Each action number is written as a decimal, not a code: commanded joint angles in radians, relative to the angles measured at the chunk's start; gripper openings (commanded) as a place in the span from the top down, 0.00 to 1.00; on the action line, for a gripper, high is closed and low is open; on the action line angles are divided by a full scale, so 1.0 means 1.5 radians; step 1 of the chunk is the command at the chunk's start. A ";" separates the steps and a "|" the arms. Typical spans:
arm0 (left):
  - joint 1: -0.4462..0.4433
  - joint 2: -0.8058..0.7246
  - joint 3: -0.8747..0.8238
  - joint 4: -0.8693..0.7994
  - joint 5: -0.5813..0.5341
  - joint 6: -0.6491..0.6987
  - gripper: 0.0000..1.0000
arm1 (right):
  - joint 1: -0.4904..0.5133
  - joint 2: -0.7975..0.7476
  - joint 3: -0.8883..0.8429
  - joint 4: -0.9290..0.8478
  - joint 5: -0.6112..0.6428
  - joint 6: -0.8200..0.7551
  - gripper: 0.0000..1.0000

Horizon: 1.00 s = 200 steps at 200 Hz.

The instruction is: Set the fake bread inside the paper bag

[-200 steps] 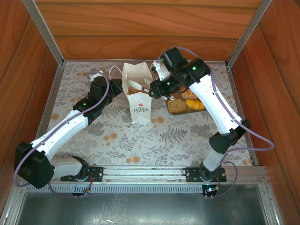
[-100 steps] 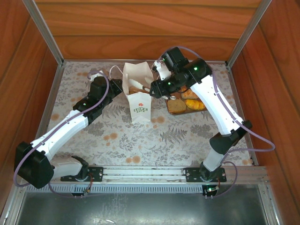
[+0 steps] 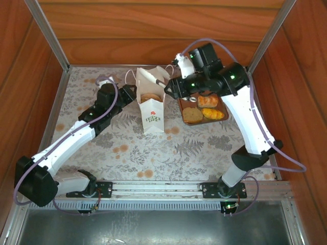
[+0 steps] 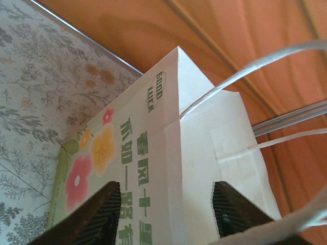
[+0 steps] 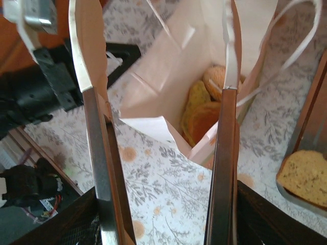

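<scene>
The white paper bag [image 3: 152, 109] stands open at mid-table, and several pieces of fake bread [image 5: 204, 109] lie inside it. A square slice [image 3: 192, 115] and two golden croissants [image 3: 210, 107] rest on the brown tray [image 3: 182, 105] to its right. My left gripper [image 4: 166, 209] is open at the bag's left side [image 4: 194, 153], one finger on either side of a corner fold. My right gripper [image 5: 168, 219] is shut on a pair of long tongs [image 5: 97, 153]. Their blades are spread with nothing between them, over the bag's mouth.
Wooden walls and metal posts [image 3: 48, 35] enclose the flowered tabletop [image 3: 153, 153]. The bag's cord handles [image 4: 265, 61] loop up beside my left fingers. The tray sits close to the right arm [image 3: 245, 117].
My left gripper has opened and let go of the bag's side. The right arm has risen over the bag's mouth, tongs still held.
</scene>
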 commanded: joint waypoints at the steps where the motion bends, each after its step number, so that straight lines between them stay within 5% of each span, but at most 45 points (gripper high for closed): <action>1: -0.001 -0.029 0.012 0.004 0.010 0.017 0.41 | 0.003 -0.037 0.032 0.002 0.007 0.000 0.38; 116: -0.001 -0.198 -0.080 -0.059 -0.062 0.089 0.11 | -0.047 -0.235 -0.120 -0.012 0.202 0.060 0.38; 200: -0.001 -0.285 -0.157 -0.097 -0.090 0.080 0.10 | -0.223 -0.317 -0.336 -0.005 0.160 0.055 0.38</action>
